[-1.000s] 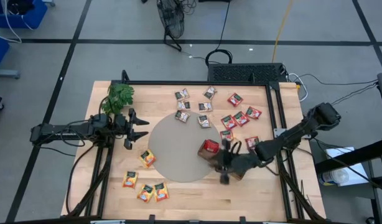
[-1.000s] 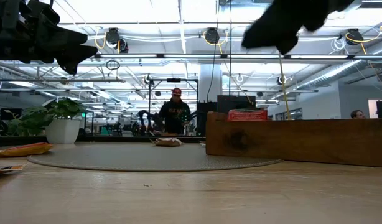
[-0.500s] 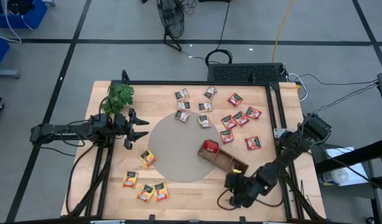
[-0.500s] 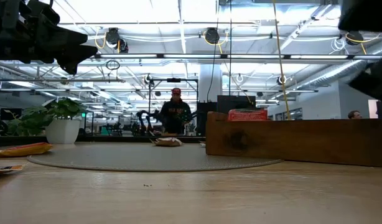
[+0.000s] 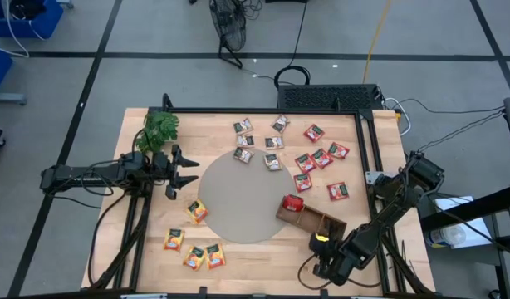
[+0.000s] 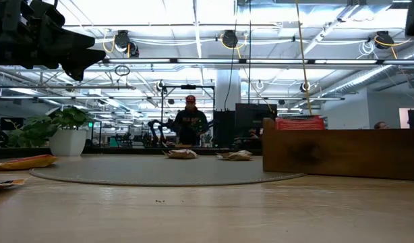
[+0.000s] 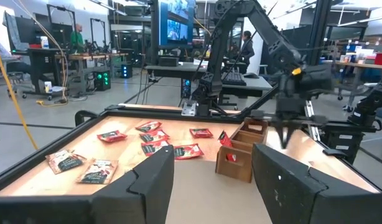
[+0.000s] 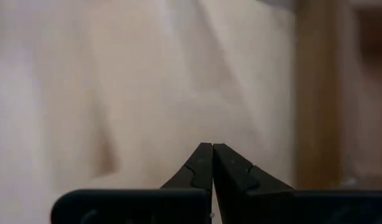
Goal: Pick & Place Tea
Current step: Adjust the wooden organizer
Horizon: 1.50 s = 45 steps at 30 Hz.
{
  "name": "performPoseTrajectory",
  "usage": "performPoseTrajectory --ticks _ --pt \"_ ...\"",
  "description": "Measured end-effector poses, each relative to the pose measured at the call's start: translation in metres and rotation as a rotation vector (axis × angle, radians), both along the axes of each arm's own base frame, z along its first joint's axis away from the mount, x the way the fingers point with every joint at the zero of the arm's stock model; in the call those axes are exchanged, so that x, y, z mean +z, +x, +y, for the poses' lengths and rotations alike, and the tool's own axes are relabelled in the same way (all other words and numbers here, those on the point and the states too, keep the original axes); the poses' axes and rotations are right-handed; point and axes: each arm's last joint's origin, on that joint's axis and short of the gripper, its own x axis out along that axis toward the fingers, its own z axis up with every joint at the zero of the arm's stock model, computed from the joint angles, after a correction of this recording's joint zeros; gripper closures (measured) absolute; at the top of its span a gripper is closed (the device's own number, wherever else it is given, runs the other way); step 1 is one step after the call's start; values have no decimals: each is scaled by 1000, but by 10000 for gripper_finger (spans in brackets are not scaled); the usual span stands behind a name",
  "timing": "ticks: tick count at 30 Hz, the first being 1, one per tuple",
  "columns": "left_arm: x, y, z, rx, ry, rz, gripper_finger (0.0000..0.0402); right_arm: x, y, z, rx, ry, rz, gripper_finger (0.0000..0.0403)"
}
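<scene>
Hovering over the counter's [image 5: 238, 274] left edge beside the green sprig [image 5: 159, 127]: left gripper [image 5: 191, 169], fingers [image 7: 150, 177] spread apart, nothing between them. Moving low at the counter's near right corner: right gripper [image 5: 321, 264], fingers [image 8: 203, 165] pressed tip to tip, nothing pinched; only blurred pale wood beyond them in its wrist view.

Scattered on the bare wood: grey-white sachets [image 5: 257, 141] at the far middle, red sachets [image 5: 320, 156] at the far right, orange-yellow sachets [image 5: 193, 247] at the near left, one touching the grey round mat [image 5: 234, 203]. Sitting askew across the mat's right rim: wooden tray [image 5: 311, 221], with one red sachet [image 5: 292, 203] standing in its end compartment over the mat; other compartments too shadowed to read.

Seen from table height: tray as a plain brown wall [image 6: 342, 154], cut off at the right, red sachet edge [image 6: 299, 123] poking above it; tray contents hidden. Far off behind the counter, a person [image 6: 189, 121], small and indistinct.
</scene>
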Motion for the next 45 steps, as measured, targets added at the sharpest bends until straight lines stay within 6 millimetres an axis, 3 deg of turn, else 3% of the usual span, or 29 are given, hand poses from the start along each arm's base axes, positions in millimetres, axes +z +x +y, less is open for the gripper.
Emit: performPoseTrajectory --ticks 4,9,15,18,26,37,45 --pt "0 0 0 0 0 0 188 33 13 11 81 -54 3 403" --pt "0 0 0 0 0 0 188 68 10 17 -34 -38 159 403" --pt "0 0 0 0 0 0 188 48 -20 20 -320 29 577 403" --pt "0 0 0 0 0 0 188 42 -39 19 -467 -33 646 403" --pt "0 0 0 0 0 0 188 29 -55 9 -620 -163 462 403" --pt "0 0 0 0 0 0 188 0 -67 -13 -646 -272 466 403" --pt "0 0 0 0 0 0 188 -2 -63 -20 -639 -339 274 403"
